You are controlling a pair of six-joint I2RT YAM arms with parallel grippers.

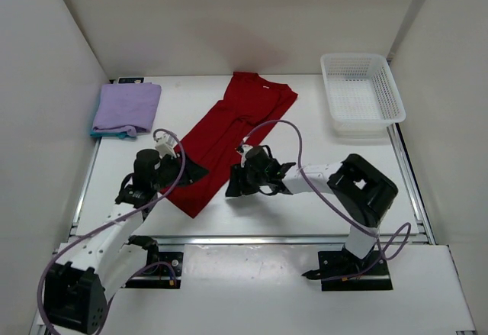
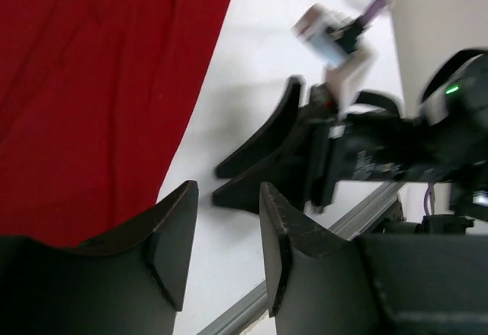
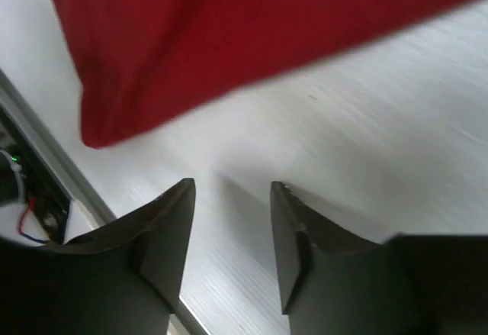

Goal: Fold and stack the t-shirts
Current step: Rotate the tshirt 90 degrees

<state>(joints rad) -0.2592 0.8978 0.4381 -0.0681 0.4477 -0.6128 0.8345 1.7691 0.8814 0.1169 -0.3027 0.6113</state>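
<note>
A red t-shirt (image 1: 229,133), folded into a long strip, lies diagonally across the middle of the table. It fills the upper left of the left wrist view (image 2: 99,83) and the top of the right wrist view (image 3: 229,37). At the back left a folded lavender t-shirt (image 1: 127,106) rests on a teal one, of which only an edge (image 1: 103,131) shows. My left gripper (image 1: 196,172) (image 2: 229,188) hovers by the red strip's near end, open and empty. Just right of that near end, my right gripper (image 1: 234,187) (image 3: 232,186) is open over bare table, holding nothing.
A white mesh basket (image 1: 364,95) stands at the back right. White walls close in the table on the left, back and right. A metal rail (image 1: 259,239) runs along the near edge. My right gripper's fingers (image 2: 263,152) show close ahead in the left wrist view.
</note>
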